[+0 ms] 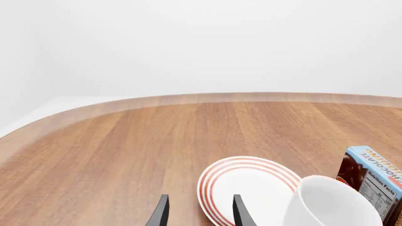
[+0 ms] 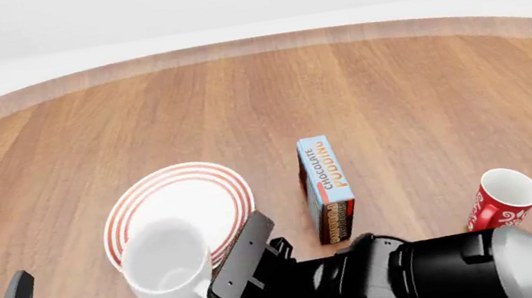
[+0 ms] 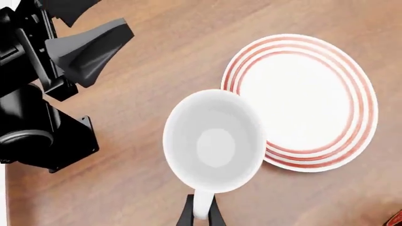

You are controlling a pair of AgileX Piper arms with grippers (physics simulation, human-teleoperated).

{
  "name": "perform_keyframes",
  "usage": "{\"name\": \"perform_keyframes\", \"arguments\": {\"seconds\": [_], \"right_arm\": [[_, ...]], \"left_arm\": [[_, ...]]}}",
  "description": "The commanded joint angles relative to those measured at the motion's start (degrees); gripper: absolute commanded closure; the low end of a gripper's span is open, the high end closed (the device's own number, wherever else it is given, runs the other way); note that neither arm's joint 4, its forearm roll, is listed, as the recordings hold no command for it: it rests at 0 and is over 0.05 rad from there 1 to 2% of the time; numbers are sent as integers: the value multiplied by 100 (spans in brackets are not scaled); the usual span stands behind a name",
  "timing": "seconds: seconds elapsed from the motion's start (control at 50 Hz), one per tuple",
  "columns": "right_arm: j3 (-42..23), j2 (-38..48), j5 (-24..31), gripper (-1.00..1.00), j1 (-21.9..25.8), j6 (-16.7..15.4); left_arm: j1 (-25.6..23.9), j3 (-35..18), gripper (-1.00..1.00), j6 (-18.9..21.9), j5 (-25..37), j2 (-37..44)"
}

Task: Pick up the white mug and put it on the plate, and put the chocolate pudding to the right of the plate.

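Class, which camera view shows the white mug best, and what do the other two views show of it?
The right wrist view: the white mug appears whole from above, with its open mouth, inside and handle between the right gripper's fingers. The front view shows it from the side, handle hidden. The left wrist view catches only part of it at the frame's edge.

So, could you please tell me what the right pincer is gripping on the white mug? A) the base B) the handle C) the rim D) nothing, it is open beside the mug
B: in the right wrist view the right pincer is closed on the handle of the white mug, which overlaps the edge of the plate.
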Motion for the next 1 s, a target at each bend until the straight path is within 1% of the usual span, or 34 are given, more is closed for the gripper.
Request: {"name": "perform_keyframes", "arguments": {"seconds": [0.02, 0.14, 0.44, 0.68, 0.86, 1.0], "right_arm": [[-66, -130, -1, 100, -162, -8], [-123, -119, -60, 100, -180, 23], [-294, -48, -82, 100, -315, -43], [-448, -8, -117, 100, -531, -99], [-515, 1, -196, 100, -784, -192], [-617, 107, -232, 100, -862, -206]], "left_arm": [[0, 0, -100, 0, 0, 0], [0, 0, -100, 0, 0, 0], [0, 0, -100, 0, 0, 0], [0, 0, -100, 0, 0, 0], [0, 0, -100, 0, 0, 0], [0, 0, -100, 0, 0, 0]]}}
